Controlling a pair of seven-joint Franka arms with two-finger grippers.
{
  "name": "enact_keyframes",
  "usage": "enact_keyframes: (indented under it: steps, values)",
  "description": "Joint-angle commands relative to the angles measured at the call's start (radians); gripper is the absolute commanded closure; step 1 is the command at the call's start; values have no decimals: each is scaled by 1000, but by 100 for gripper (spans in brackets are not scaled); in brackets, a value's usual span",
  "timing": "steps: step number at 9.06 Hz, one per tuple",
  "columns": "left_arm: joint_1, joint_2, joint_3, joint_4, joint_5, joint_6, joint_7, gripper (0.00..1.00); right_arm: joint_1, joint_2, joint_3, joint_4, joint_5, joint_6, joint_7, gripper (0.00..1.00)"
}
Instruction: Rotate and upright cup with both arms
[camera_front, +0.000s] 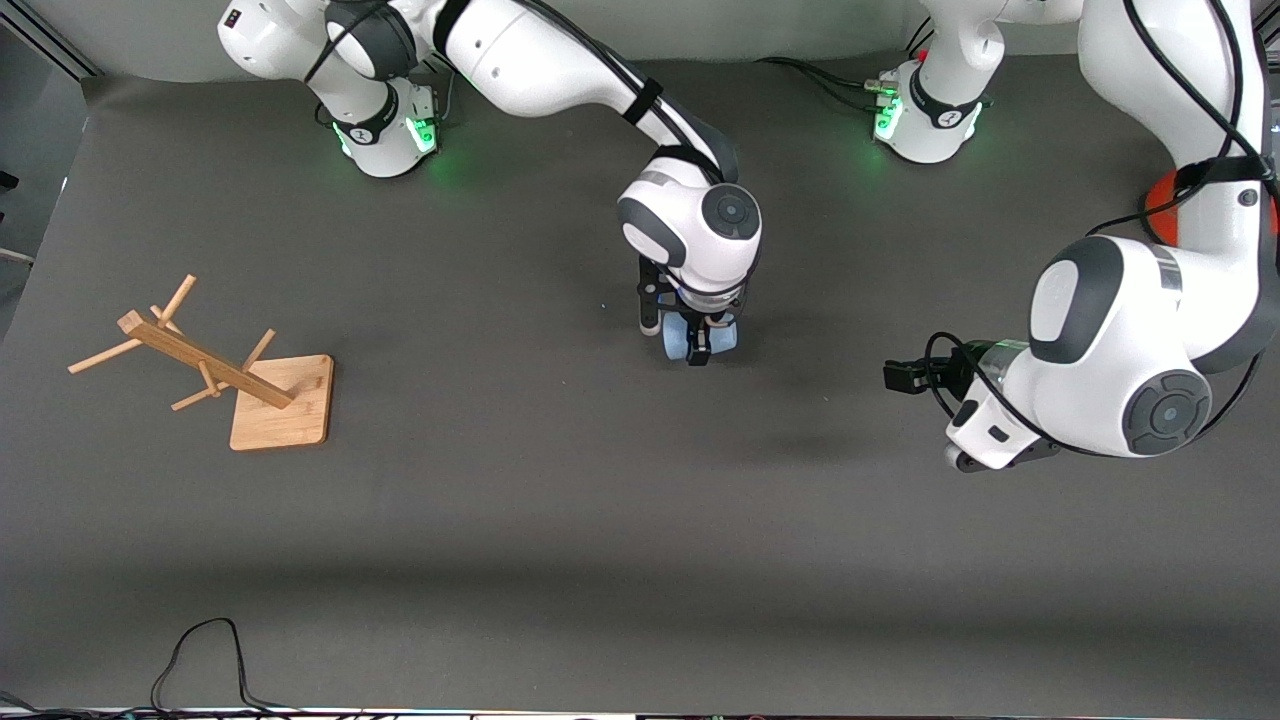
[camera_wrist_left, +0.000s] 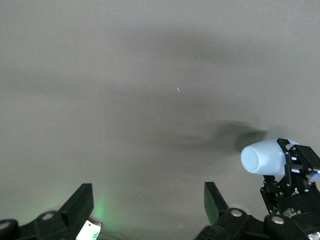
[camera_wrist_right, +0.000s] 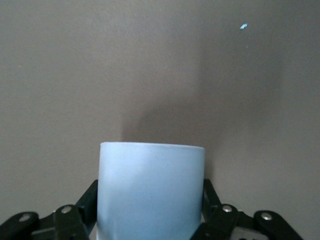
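Midway along the bench, your right gripper (camera_front: 697, 335) pinches the pale-blue cup (camera_front: 680, 338) on its side, one finger against each flank, as the right wrist view shows (camera_wrist_right: 150, 192). In the left wrist view the cup (camera_wrist_left: 264, 157) appears held clear of the mat, base pointing outward.

Your left gripper (camera_front: 905, 376) waits over the mat toward the left arm's end, its fingers (camera_wrist_left: 80, 202) spread wide and well apart from the cup.

Watch the handover: smooth tapered plastic could, in my judgement, slide from the grip as it turns, or be dropped if one gripper lets go before the other has closed.

The dark grey mat (camera_front: 560, 520) is plain and matte. A wooden rack (camera_front: 215, 375) stands toward the right arm's end, an orange object (camera_front: 1160, 205) shows partly beside the left arm, and a black cable (camera_front: 200, 655) loops at the front edge.
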Motion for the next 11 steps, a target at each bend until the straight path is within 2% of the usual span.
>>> enact_keyframes:
  steps: [1,2,3,8,10,11]
  values:
    - [-18,-24,-1,-48,-12,35,-21,1,18,48,-14,66,-21,-4,43,38]
    - [-19,-20,-3,-48,-12,37,-22,1,19,54,-14,68,-22,8,63,35]
    - [-19,-18,-3,-48,-12,39,-21,1,19,56,-14,66,-22,19,66,0]
    - [-30,-3,-1,-48,-7,43,-22,1,19,56,-14,65,-22,31,63,0]
    - [-31,5,-1,-49,-2,57,-22,1,18,1,-15,57,-22,15,49,0]
    - [-32,6,-1,-49,-1,57,-21,1,15,-41,-14,55,-21,-57,31,0]
